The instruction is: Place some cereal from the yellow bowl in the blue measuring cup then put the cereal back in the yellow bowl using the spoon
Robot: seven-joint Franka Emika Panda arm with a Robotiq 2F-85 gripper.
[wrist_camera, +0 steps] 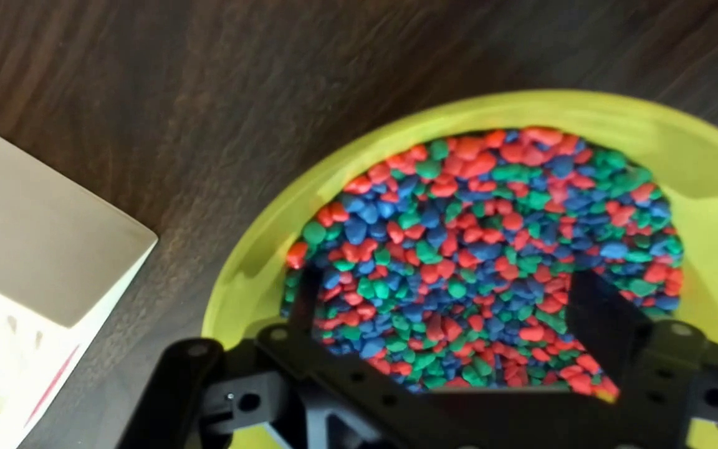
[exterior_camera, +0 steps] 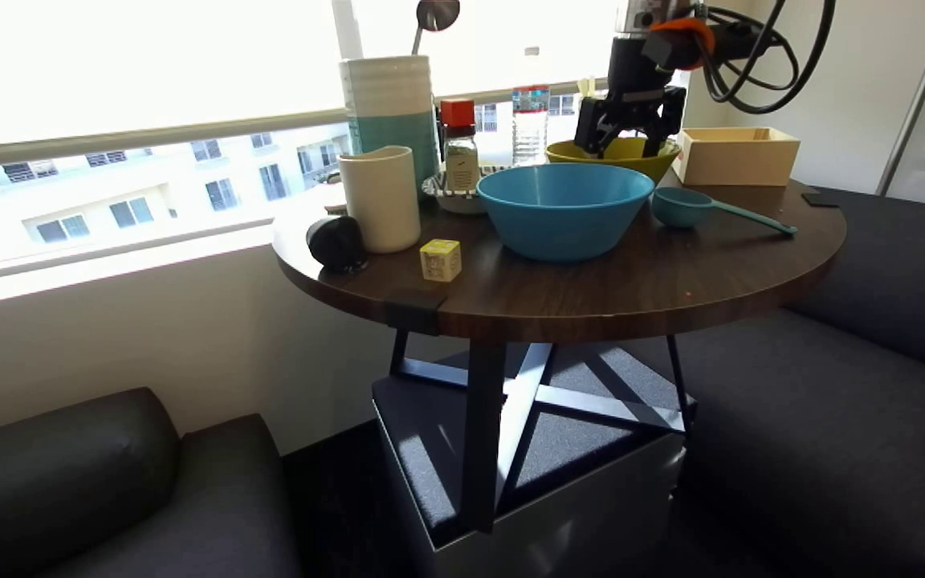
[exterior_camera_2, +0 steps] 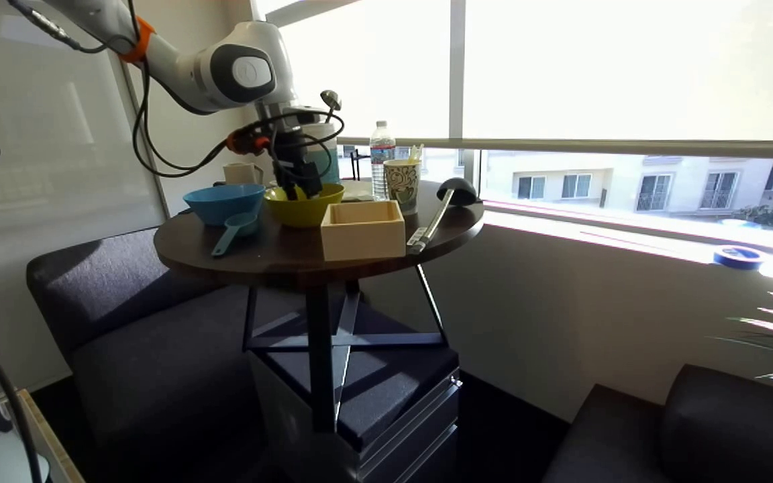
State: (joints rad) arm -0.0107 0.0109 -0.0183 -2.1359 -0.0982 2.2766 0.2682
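The yellow bowl point(exterior_camera: 662, 166) stands on the table behind the large teal-blue bowl; it also shows in an exterior view point(exterior_camera_2: 300, 216) and in the wrist view point(wrist_camera: 639, 118). It holds cereal point(wrist_camera: 490, 243), small red, green and blue pieces. My gripper point(wrist_camera: 446, 277) points down into the yellow bowl, fingers wide apart, with only cereal seen between them. It also shows in both exterior views point(exterior_camera: 623, 151) point(exterior_camera_2: 302, 193). I cannot tell whether the fingertips touch the cereal. The blue measuring cup point(exterior_camera: 679, 210) point(exterior_camera_2: 244, 225) lies beside the large bowl, handle toward the table edge.
The large teal-blue bowl point(exterior_camera: 567, 221) is close to the yellow bowl. A tan box point(exterior_camera_2: 363, 240) stands on its other side. A black ladle point(exterior_camera_2: 457, 191) lies past the box, near a patterned cup point(exterior_camera_2: 401, 188). A water bottle point(exterior_camera: 530, 132), white mug point(exterior_camera: 382, 201) and cube point(exterior_camera: 441, 261) also stand here.
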